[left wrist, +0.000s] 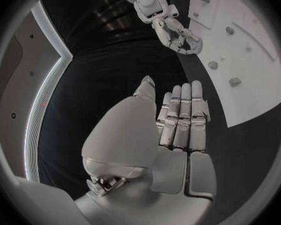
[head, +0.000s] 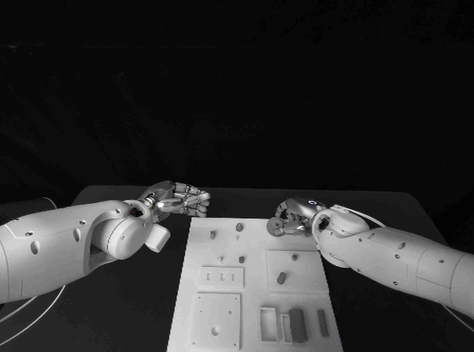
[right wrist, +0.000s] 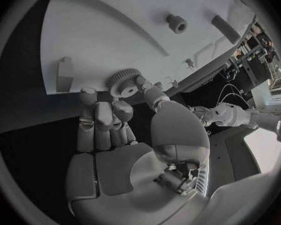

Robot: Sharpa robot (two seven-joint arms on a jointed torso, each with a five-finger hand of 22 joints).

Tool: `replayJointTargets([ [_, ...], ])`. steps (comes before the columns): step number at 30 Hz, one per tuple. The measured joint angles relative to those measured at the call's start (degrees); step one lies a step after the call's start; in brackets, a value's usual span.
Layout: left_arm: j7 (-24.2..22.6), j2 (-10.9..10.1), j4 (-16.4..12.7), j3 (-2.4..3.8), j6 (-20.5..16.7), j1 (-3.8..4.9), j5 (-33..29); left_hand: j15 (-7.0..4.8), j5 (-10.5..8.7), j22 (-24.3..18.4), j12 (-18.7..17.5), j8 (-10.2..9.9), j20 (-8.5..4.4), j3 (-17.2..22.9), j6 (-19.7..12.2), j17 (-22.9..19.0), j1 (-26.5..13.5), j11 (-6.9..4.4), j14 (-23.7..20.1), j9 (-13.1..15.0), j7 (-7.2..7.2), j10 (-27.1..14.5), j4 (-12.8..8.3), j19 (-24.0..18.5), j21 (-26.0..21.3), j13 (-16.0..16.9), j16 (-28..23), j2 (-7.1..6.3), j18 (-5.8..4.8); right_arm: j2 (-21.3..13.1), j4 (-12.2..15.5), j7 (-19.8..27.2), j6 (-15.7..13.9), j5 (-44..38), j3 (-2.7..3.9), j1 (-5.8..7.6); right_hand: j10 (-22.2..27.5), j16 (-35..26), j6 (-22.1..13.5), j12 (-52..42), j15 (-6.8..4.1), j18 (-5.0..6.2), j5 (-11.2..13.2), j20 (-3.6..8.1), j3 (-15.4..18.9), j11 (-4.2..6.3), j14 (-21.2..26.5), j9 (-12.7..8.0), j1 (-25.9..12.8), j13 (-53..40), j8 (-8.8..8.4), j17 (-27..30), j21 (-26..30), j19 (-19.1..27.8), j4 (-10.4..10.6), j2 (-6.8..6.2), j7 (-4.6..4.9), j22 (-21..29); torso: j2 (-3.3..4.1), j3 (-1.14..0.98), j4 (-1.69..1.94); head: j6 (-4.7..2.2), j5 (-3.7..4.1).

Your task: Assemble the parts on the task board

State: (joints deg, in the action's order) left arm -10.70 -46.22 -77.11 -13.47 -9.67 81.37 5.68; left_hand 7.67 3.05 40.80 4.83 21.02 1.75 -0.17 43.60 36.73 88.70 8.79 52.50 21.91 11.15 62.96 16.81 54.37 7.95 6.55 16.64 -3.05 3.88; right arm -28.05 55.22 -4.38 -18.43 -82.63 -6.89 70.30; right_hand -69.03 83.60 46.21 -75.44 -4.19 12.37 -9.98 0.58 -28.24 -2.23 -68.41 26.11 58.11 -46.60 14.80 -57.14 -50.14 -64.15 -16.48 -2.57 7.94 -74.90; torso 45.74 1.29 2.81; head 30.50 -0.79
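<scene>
At the near end of the flat white rectangular task board [head: 254, 293], around 6 o'clock in the head view, lie the square plates and a cluster of small dark rectangular blocks [head: 297, 323] at about 5 o'clock on the board, untouched. Farther up, near the board's middle, several short dark pegs [head: 282, 278] stand or lie on the white surface.

At the far right edge of the board, the silver many-fingered right hand [head: 290, 220] pinches a small toothed round gear part [right wrist: 123, 82] between thumb and fingertips; the right wrist view shows the gear held just at the board's edge. In my judgement the step in hand is carrying this gear to its seat, a pickup done and a placement not yet made. The next move likely calls for bringing the gear over a peg or hole and lowering it square (which seat it belongs to I cannot tell).

The silver many-fingered left hand [head: 177, 199] hovers off the board's far left corner, about 10 o'clock, over the matte black table [head: 121, 293]; the left wrist view shows its fingers [left wrist: 183, 117] straight and side by side, holding nothing, so it is empty and flat.

The right hand sits close to the board's rim, so a low sideways sweep could catch the edge. Open room lies above the board's far half and on the bare table to either side.
</scene>
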Motion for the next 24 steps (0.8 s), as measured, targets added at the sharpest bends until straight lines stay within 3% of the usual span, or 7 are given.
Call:
replayJointTargets([
  [2, 0.0, -0.02, -0.01, 0.0, -0.02, 0.0, 0.0, 0.0, 0.0, 0.0, 0.0, 0.0, 0.0, -0.11, 0.0, 0.0, 0.0, 0.0, 0.0, 0.0, 0.0, 0.0, -0.11, 0.0, 0.0, 0.0, 0.0, 0.0, -0.04, -0.17, 0.39, -0.07, -0.32, -0.12, -0.04, -0.02, -0.09, 0.0, 0.0, 0.0, 0.01, 0.02, 0.44, 0.03, -0.35, 0.09, -0.2, -1.44, 0.24, 0.0, 0.0, 0.0, 0.0, -0.04, 0.19, 0.02, 0.0, 0.0, 0.0, 0.01, 0.0, 0.0, 0.0],
  [9, 0.0, -0.22, -0.12, 0.0, -0.07, 0.0, 0.01, 0.0, 0.0, -0.01, 0.0, 0.0, 0.0, -0.16, 0.0, 0.05, 0.0, 0.0, 0.0, 0.0, 0.0, 0.0, -0.16, 0.0, 0.0, 0.0, 0.0, 0.0, -0.32, -1.6, 3.26, -0.51, -0.96, -0.55, -0.11, -0.02, -0.3, 0.0, 0.0, 0.0, 0.02, 0.03, 0.45, 0.23, -0.59, 0.29, -0.37, -1.5, 0.51, 0.0, 0.0, -0.08, 0.0, -0.24, -0.03, -0.23, 0.0, 0.0, 0.0, 0.03, -0.02, -0.04, -0.06],
  [19, 0.0, -0.42, -0.29, 0.0, -0.21, 0.01, 0.01, 0.0, 0.0, 0.03, 0.0, 0.0, 0.0, -0.16, 0.0, 0.05, 0.0, 0.0, 0.0, 0.0, 0.0, 0.0, -0.16, 0.0, 0.0, 0.0, 0.0, 0.0, -0.36, -3.18, 10.09, -1.75, -1.66, -1.34, -0.01, 1.46, -0.3, 0.0, 0.0, 0.0, 0.02, 0.03, 0.63, 0.22, -1.29, 0.29, -0.38, -1.5, 0.6, 0.07, 0.0, -0.06, 0.0, -0.25, 0.36, -0.34, 0.0, 0.0, -0.06, 0.07, -0.04, -0.03, -0.07],
  [24, 0.0, -0.45, -0.41, 0.0, -0.27, 0.01, 0.01, 0.0, 0.0, 0.04, 0.0, 0.0, 0.0, -0.16, 0.0, 0.04, 0.0, 0.0, 0.0, 0.01, 0.0, 0.0, -0.16, 0.0, 0.0, 0.0, 0.0, 0.0, -0.41, -2.87, 11.66, -2.27, -1.98, -1.86, 0.03, 1.77, -0.31, 0.0, 0.0, 0.0, -0.18, 0.03, 0.66, 0.21, -1.54, 0.3, -0.58, -1.5, 0.25, 0.07, 0.0, -0.06, 0.0, -0.25, 0.6, -0.62, 0.0, 0.0, -0.07, 0.1, -0.03, -0.21, 0.03],
])
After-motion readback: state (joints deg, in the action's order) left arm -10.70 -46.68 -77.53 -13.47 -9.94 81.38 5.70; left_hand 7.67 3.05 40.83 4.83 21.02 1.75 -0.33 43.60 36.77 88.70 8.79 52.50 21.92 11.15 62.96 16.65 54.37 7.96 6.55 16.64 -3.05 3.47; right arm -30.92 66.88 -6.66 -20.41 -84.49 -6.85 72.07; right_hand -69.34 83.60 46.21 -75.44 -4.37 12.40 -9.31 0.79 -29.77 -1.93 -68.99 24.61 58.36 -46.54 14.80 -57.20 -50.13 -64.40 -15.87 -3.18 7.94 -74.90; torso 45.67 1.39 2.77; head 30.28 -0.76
